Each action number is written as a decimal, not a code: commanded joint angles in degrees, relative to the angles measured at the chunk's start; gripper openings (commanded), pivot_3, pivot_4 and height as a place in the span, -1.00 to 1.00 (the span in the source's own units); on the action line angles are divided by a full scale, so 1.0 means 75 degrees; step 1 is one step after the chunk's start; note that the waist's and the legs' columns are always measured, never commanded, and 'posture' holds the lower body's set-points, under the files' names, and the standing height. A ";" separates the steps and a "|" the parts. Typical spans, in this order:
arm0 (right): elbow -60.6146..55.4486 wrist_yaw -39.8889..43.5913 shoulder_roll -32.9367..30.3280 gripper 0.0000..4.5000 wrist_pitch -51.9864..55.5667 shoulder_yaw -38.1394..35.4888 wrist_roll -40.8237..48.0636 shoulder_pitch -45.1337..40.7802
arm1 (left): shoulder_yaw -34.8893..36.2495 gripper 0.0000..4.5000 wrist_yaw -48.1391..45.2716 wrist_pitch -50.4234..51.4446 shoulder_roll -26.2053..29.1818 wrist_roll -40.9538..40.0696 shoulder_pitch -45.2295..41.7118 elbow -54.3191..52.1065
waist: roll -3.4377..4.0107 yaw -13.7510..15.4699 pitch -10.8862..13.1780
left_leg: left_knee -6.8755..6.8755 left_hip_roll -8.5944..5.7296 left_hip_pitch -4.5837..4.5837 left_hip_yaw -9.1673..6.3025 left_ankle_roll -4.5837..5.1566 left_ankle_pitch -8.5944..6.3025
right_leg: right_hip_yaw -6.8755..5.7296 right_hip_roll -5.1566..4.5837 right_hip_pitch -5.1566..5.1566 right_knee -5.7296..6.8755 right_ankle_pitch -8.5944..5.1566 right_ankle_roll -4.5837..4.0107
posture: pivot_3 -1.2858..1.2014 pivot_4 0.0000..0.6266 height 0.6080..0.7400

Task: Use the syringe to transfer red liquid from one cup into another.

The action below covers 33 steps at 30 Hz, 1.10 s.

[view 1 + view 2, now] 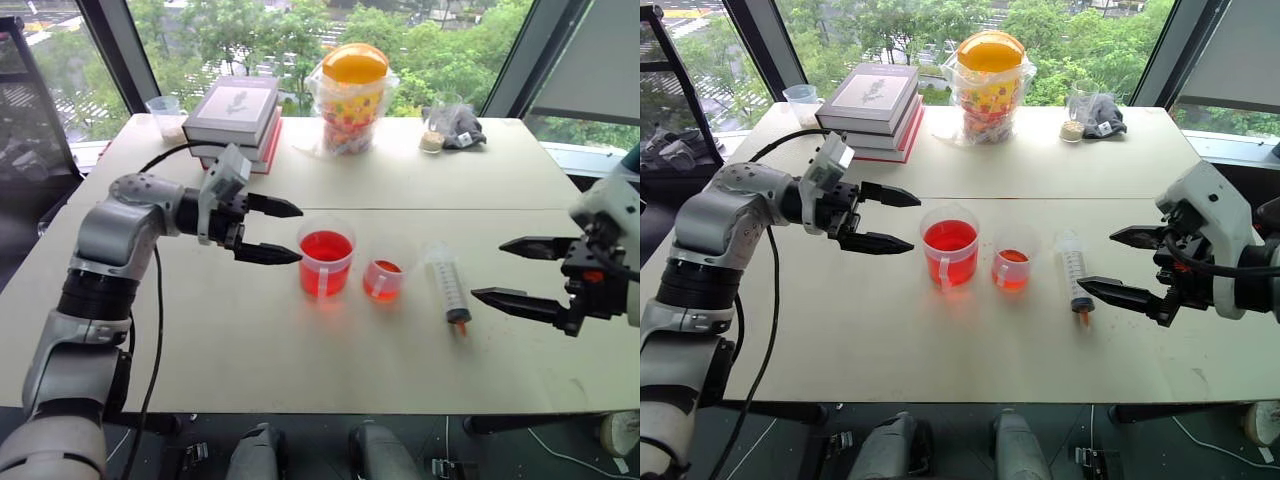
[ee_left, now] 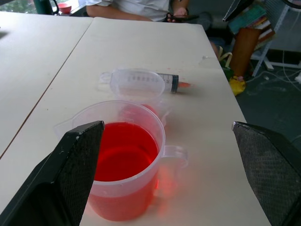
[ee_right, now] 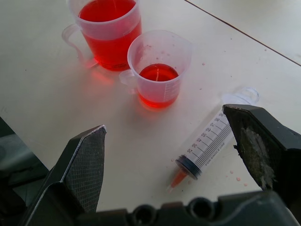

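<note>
Syringe (image 1: 446,283) lies flat on the worktop (image 1: 300,370), orange tip toward the near edge, held by nothing. The left pincer (image 1: 298,233) hovers released, fingers spread wide, just left of the large cup (image 1: 326,258). The right pincer (image 1: 489,270) hangs released and empty to the right of the syringe. The large cup is well filled with red liquid. The small cup (image 1: 383,280), between it and the syringe, holds a little.

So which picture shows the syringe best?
The right wrist view: the syringe lies close up, with its number marks and orange tip plain. Both eye views show it small, lying beside the small cup. The left wrist view shows it partly behind that cup.
</note>
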 commanded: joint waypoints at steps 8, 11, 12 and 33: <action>0.0059 -0.0205 0.0036 0.95 0.0107 -0.0439 0.0104 0.0207 | 0.0253 1.00 0.0241 0.0084 -0.0107 -0.0328 -0.0143 -0.0313 | 0.0000 0.0003 0.0000 | 0.0000 0.0000 0.0000 0.0000 0.0000 0.0000 | 0.0000 0.0000 0.0000 0.0000 0.0000 0.0001 | 0.03 -0.52 1.00; 0.0035 -0.0256 0.0090 0.95 0.0173 -0.0569 0.0206 0.0262 | 0.0235 1.00 0.0320 0.0055 -0.0242 -0.0381 -0.0223 -0.0262 | 0.0000 0.0003 0.0000 | 0.0000 0.0000 0.0000 0.0000 0.0000 0.0000 | 0.0000 0.0000 0.0000 0.0001 0.0000 0.0001 | 0.03 -0.52 1.00; 0.0032 -0.0284 0.0096 0.95 0.0198 -0.0590 0.0223 0.0276 | 0.0219 1.00 0.0330 0.0017 -0.0271 -0.0373 -0.0234 -0.0246 | 0.0000 0.0003 0.0000 | 0.0000 0.0000 0.0001 0.0000 0.0000 0.0000 | 0.0000 0.0000 0.0001 0.0001 0.0000 0.0001 | 0.03 -0.52 1.00; 0.3402 -0.2173 0.0205 0.95 0.1954 0.2499 0.0866 -0.3076 | 0.0078 1.00 0.0165 -0.0445 -0.0522 -0.0201 -0.0257 0.0110 | 0.0000 -0.0036 0.0000 | -0.0002 0.0001 -0.0001 0.0007 0.0000 0.0000 | 0.0006 0.0000 -0.0010 0.0001 -0.0001 -0.0004 | 0.03 -0.52 1.00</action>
